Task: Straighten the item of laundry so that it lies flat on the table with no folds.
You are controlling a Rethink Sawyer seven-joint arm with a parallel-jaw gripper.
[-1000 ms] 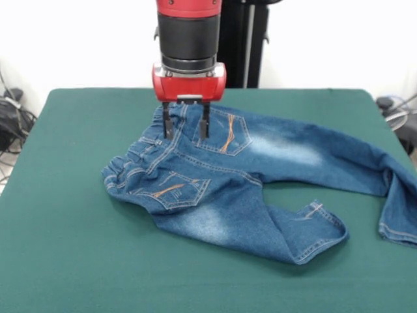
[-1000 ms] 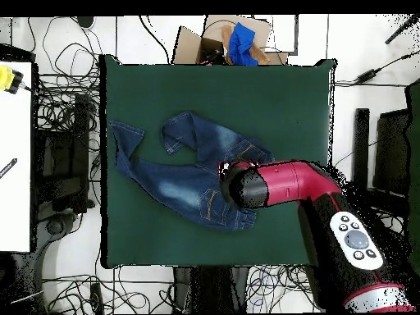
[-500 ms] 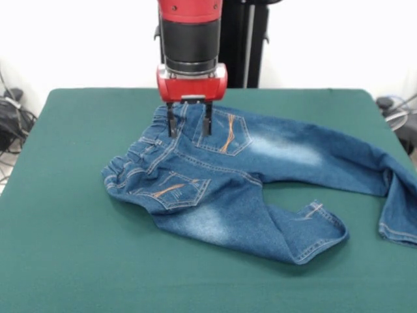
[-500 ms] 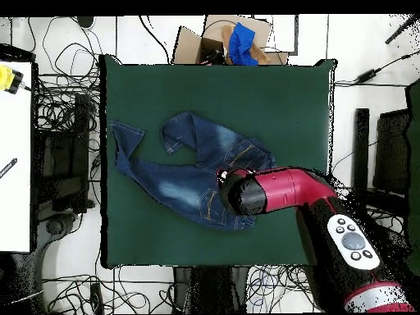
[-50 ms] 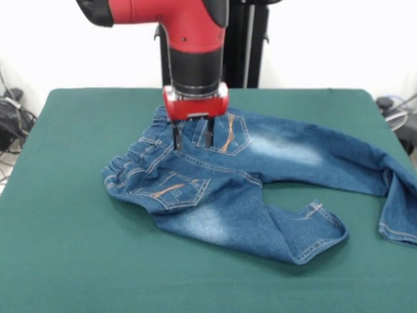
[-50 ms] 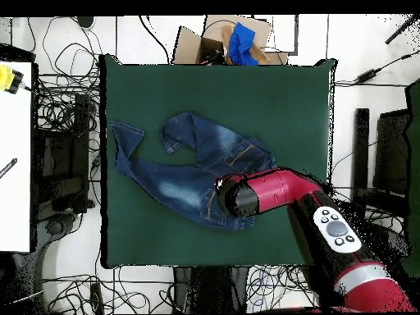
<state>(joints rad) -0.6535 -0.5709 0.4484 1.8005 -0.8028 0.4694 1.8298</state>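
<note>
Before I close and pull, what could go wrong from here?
The open gripper is still above the jeans near the waistband, at a back pocket. Its fingers may pinch only the top layer, so a pull would bunch the seat instead of flattening it. One leg is folded back at its cuff and the other bends near the table edge; dragging the waist could tighten both folds.

Bright, even light, soft shadows under the jeans (image 5: 260, 189), perhaps slightly blurred.
</note>
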